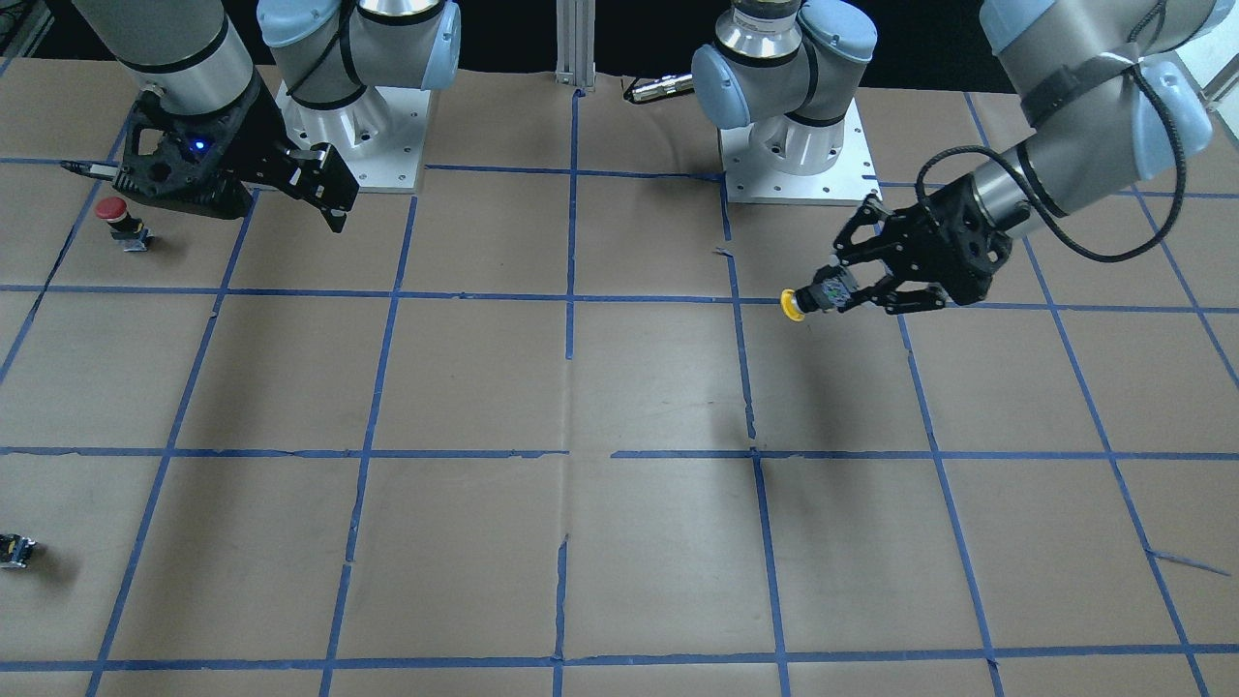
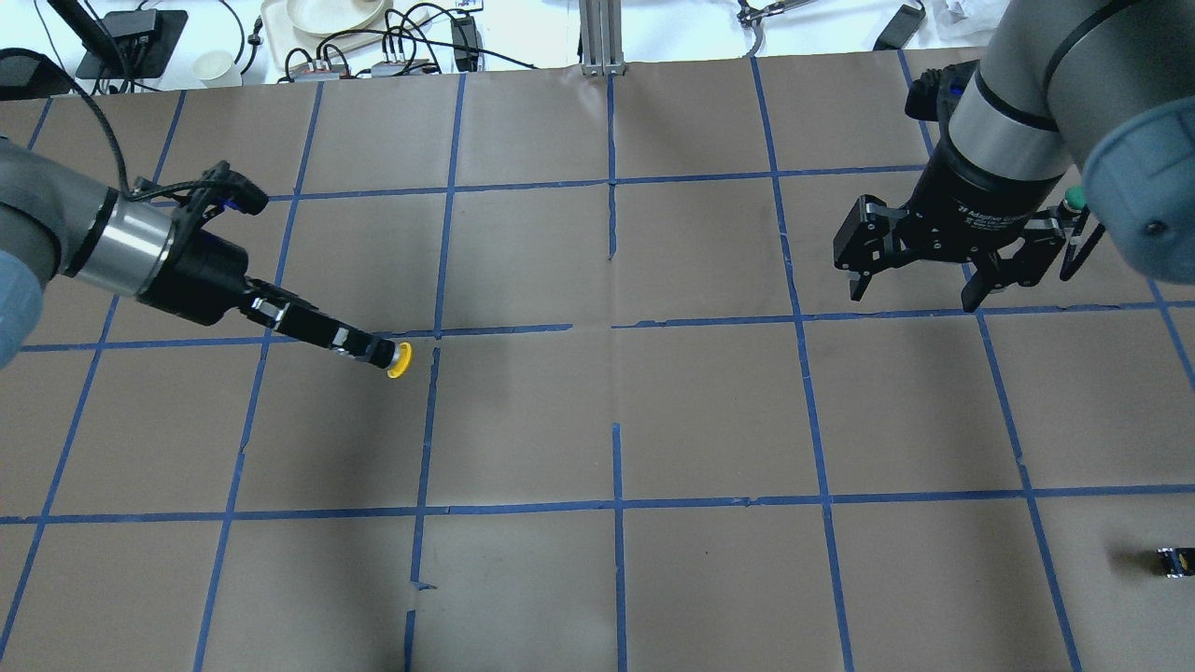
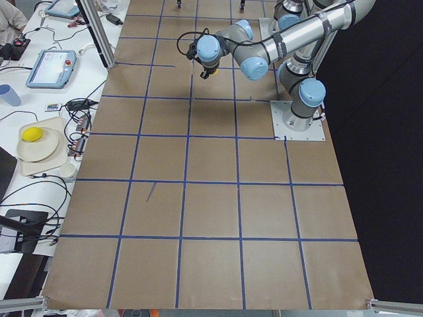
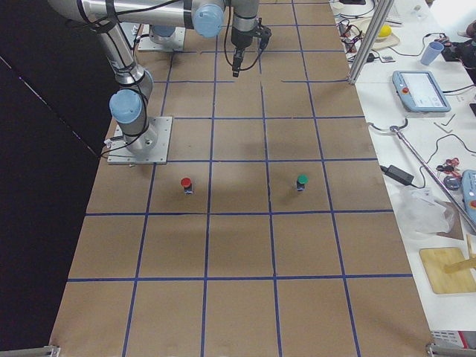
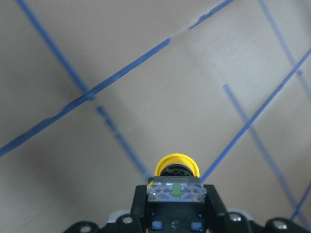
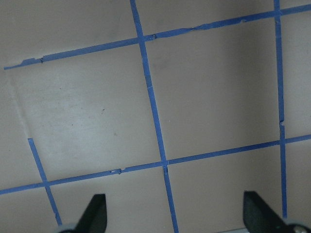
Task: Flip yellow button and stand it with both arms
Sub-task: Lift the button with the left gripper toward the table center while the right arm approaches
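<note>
My left gripper (image 2: 366, 349) is shut on the black-and-grey body of the yellow button (image 2: 400, 360) and holds it sideways above the table, cap pointing away from the fingers. It shows the same way in the front view, gripper (image 1: 840, 290) and button (image 1: 794, 305). In the left wrist view the yellow cap (image 5: 177, 166) sticks out past the clamped body. My right gripper (image 2: 911, 293) hangs open and empty above the table on the other side; its fingers (image 6: 95, 211) stand wide apart in the right wrist view. In the front view the right gripper (image 1: 329, 198) is near its base.
A red-capped button (image 1: 114, 215) stands on the table beside the right gripper. A green-capped button (image 4: 301, 181) stands a square away from it. Blue tape lines grid the brown table (image 2: 616, 411).
</note>
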{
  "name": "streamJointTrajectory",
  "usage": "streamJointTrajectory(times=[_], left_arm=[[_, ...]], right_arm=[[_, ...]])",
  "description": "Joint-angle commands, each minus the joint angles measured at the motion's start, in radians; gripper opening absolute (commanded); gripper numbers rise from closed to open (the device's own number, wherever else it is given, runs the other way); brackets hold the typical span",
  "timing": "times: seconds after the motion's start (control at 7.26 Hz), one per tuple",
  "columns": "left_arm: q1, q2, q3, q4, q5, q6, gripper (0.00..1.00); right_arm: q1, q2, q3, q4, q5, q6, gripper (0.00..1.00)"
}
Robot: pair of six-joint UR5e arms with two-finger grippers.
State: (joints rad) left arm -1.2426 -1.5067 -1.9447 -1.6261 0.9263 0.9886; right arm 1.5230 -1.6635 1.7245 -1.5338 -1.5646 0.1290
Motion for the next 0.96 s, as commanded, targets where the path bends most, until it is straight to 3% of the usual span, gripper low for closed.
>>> streamJointTrajectory(times=[0.0, 0.28, 0.41, 0.55, 0.83], left_arm=[[-0.109, 0.006, 0.0, -0.115, -0.284, -0.14, 0.23], [-0.199, 0.011, -0.002, -0.178, -0.51, -0.165, 0.23], [-0.224, 0.016, -0.006, -0.192, -0.561, -0.165, 0.22], [-0.228, 0.019, -0.006, -0.214, -0.596, -0.165, 0.21], [-0.264, 0.043, -0.003, -0.283, -0.702, -0.165, 0.19]], right_arm=[[-0.006, 0.005, -0.019, -0.014, 0.078, 0.164, 1.0], [-0.05, 0.005, -0.074, -0.016, 0.422, 0.483, 1.0], [-0.066, 0.005, -0.079, -0.025, 0.558, 0.633, 1.0], [-0.067, 0.007, -0.077, -0.102, 0.625, 0.765, 1.0], [-0.067, 0.004, -0.05, -0.109, 0.699, 0.912, 1.0]])
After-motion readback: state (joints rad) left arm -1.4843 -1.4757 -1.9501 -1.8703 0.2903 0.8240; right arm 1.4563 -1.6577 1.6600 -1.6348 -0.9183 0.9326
